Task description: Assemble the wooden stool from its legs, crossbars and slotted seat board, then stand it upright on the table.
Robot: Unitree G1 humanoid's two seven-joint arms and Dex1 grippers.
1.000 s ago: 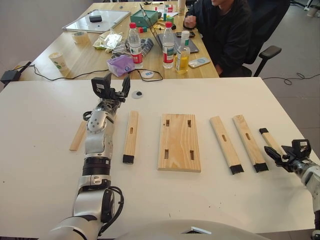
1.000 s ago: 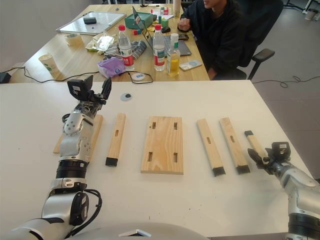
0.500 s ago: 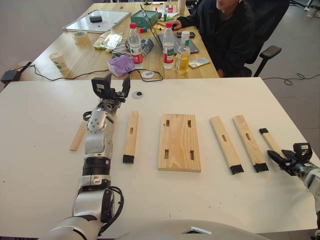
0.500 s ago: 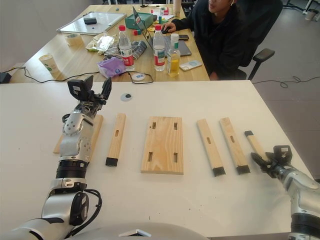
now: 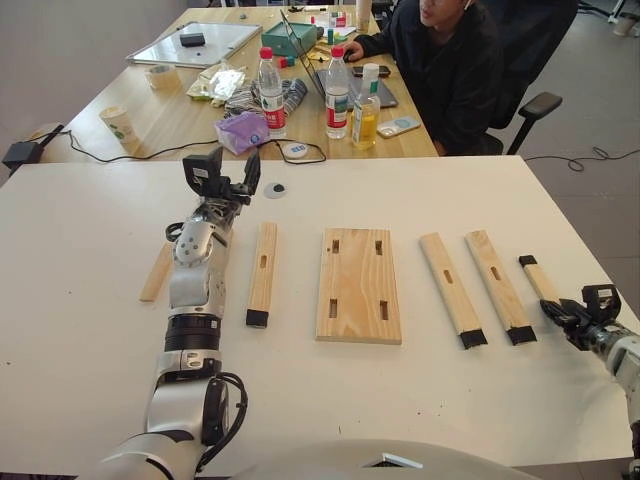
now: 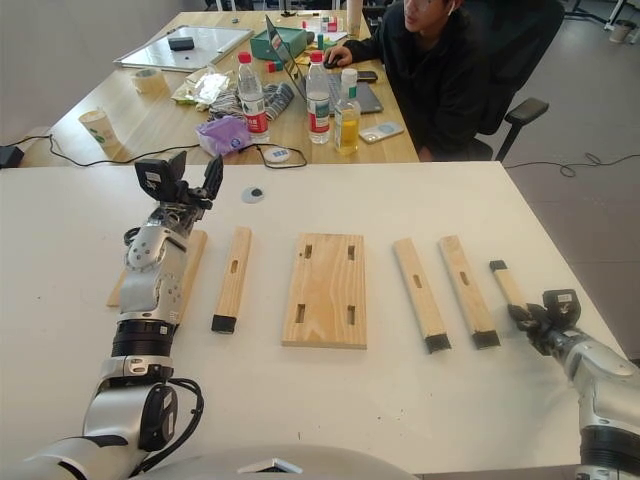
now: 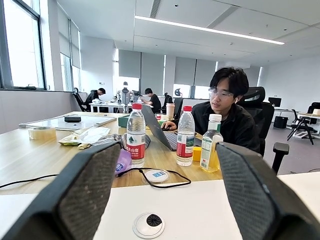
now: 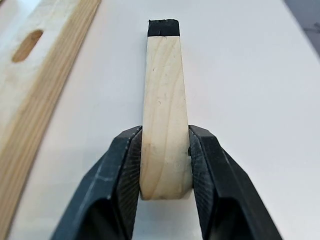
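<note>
The slotted seat board [image 5: 358,283] lies flat mid-table. A slotted leg [image 5: 262,270] and a plain crossbar [image 5: 156,271] lie to its left, either side of my left arm. Two more slotted legs [image 5: 452,288] [image 5: 498,283] lie to its right. Farthest right is a narrow black-tipped crossbar [image 5: 537,278], and my right gripper [image 5: 565,318] is shut on its near end. In the right wrist view both pads [image 8: 127,165] press the crossbar [image 8: 164,90], which rests on the table. My left gripper [image 5: 228,172] is raised past the parts, open and empty [image 7: 167,190].
A small round grey cap [image 5: 274,188] lies just beyond my left gripper. The table's right edge [image 5: 610,290] runs close to my right gripper. A second table [image 5: 180,110] behind holds bottles, a laptop, a cup and cables.
My right gripper drew back toward the near end of the narrow crossbar and its fingers closed on it. The left arm and the other parts stayed still.
</note>
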